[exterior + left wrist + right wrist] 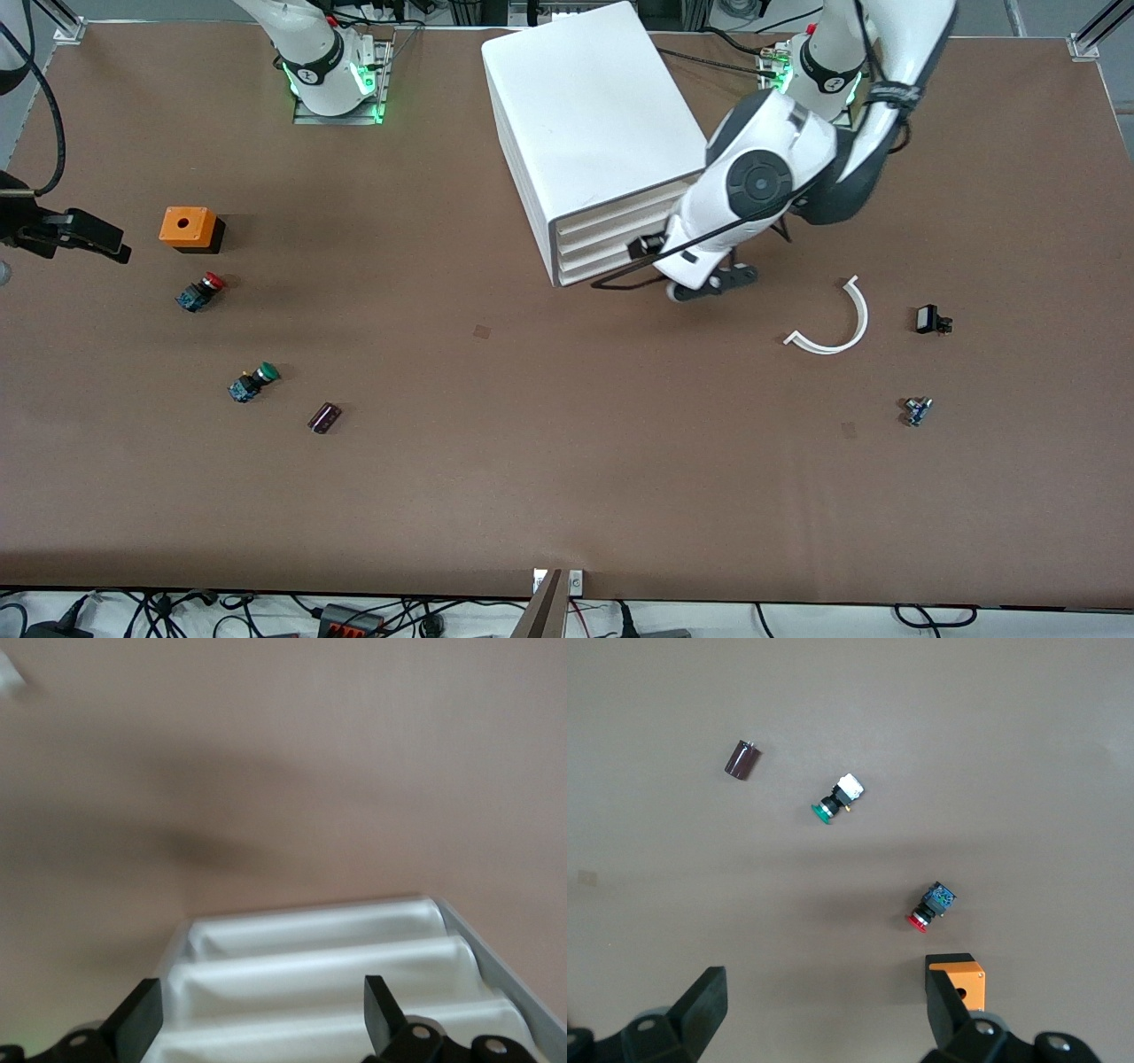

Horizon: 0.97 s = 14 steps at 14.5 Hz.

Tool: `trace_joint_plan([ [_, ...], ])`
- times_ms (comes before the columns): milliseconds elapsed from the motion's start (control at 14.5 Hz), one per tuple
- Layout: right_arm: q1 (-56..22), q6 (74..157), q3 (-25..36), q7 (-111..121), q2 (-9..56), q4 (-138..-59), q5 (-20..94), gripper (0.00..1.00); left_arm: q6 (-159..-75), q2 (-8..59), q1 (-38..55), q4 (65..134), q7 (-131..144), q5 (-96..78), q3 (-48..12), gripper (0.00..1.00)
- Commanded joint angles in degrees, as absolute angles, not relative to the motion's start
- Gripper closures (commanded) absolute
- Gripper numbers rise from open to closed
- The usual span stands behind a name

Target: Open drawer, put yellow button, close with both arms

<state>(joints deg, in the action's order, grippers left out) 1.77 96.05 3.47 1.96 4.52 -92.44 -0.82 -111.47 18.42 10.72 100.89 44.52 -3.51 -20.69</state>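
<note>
Seen mid-table toward the robots' bases: cabinet, long axis slanting from the bases toward the front camera and the left arm's end. Pushed in flush: stacked drawers, fronts facing the open table. Poised right at those fronts: left gripper, jaws apart and framing the ribbed drawers in the left wrist view; fingertips in the front view hidden under the wrist. Parked over the table edge at the right arm's end: right gripper, waiting, jaws apart, beside an orange box. Cap colour impossible to make out: small switch near the left arm's end, wide bare table around it.
</note>
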Motion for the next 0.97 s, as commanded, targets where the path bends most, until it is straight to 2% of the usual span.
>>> trace_joint_plan([
  [0,2.9,97.65,2.37,2.29,2.99,-94.66,-1.58,0.0,-110.13,17.49,7.57,97.3,37.38,1.84,-20.3,0.0],
  [138,2.81,97.12,2.37,2.29,3.25,-94.13,-1.5,0.0,-107.25,16.7,3.71,94.94,30.1,3.07,-20.39,0.0],
  [345,2.81,96.51,2.37,2.29,3.34,-94.04,-1.23,0.0,-96.36,17.14,-1.74,83.36,15.34,3.16,-20.3,0.0],
  [483,2.81,96.5,2.37,3.07,3.16,-94.04,-1.41,0.0,-93.78,16.09,-4.47,80.95,8.38,3.08,-19.87,0.0],
  [690,2.81,96.5,2.46,2.99,3.25,-94.22,-1.14,0.0,-93.6,8.64,-3.52,83.74,-3.73,2.11,-11.89,0.0],
  [897,2.64,96.33,2.46,2.46,2.99,-94.31,-1.23,0.0,-95.35,-1.03,0.7,95.93,-8.18,2.2,-5.55,0.0],
])
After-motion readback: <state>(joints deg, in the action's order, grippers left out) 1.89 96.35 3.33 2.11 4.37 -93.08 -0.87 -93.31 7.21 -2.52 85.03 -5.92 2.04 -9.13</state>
